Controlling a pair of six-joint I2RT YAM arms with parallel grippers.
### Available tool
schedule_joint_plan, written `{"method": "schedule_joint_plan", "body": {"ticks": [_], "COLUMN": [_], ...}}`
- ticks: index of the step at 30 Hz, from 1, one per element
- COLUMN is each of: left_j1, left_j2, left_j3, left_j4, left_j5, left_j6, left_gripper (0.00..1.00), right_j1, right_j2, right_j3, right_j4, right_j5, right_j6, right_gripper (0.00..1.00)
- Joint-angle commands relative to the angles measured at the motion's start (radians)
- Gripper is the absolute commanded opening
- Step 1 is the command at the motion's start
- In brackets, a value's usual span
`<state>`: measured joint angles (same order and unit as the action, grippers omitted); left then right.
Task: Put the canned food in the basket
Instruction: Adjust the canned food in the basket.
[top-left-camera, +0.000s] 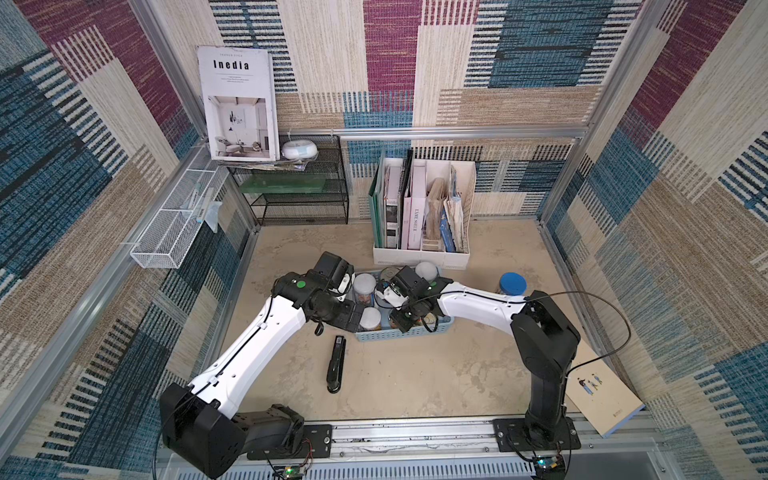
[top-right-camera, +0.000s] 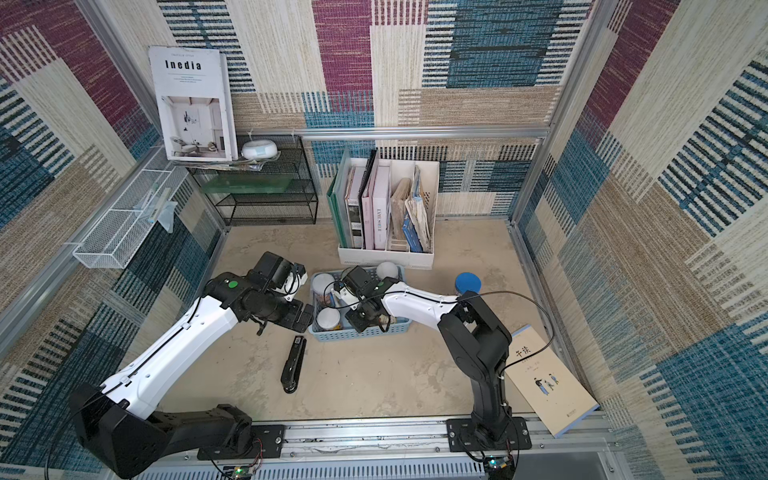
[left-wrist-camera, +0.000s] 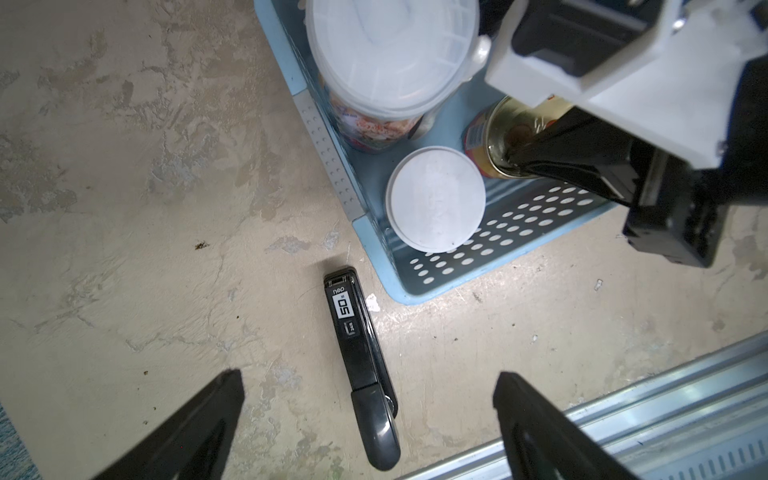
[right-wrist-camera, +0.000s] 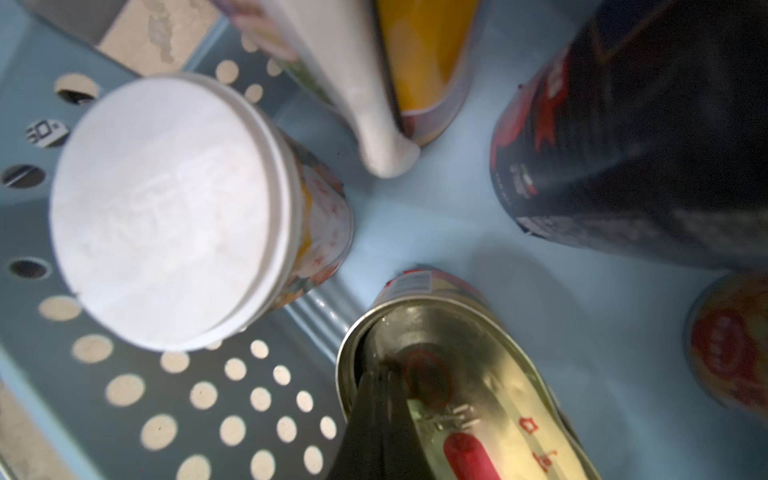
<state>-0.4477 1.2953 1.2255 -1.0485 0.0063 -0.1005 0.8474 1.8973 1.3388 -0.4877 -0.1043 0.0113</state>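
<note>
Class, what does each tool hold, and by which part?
Left tool: open, empty. Right tool: shut, tips on top of the gold tin near its rim; whether it grips cannot be told.

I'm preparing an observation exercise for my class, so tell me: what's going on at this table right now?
Cans are being packed: white-lidded cans stand in the light blue basket. The right gripper, fingers shut, reaches down into it with its tips against the gold tin; whether it pinches the rim is unclear. The left gripper hangs open above the table beside the basket, over a black stapler, holding nothing.
</note>
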Motion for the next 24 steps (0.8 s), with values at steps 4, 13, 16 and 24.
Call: {"method": "schedule_joint_plan", "body": {"ticks": [4, 13, 16, 24], "left_j1": [0.003, 0.004, 0.006, 0.020], "left_j2": [-0.004, -0.015, -0.027, -0.126], "left_j3": [-0.001, -0.009, -0.013, -0.045], "left_j4": [0.003, 0.007, 0.015, 0.122], "left_j5": [0.004, -0.004, -0.006, -0.055], "left_j6": [0.007, 0.007, 0.004, -0.033], "left_gripper": [0.99, 0.99, 0.99, 1.00], "right_j1": [0.000, 0.001, 0.001, -0.007], "right_j2": [-0.050, -0.105, -0.164, -0.352], "right_j3": [-0.020, -0.011, 0.000, -0.007], "right_j4": [-0.076, -0.070, -0.054, -0.013], "right_j5": [-0.100, -0.069, -0.007, 0.210], "right_j6": [-0.028, -0.013, 0.002, 0.058], "right_gripper": [0.00, 0.00, 0.02, 0.23]}}
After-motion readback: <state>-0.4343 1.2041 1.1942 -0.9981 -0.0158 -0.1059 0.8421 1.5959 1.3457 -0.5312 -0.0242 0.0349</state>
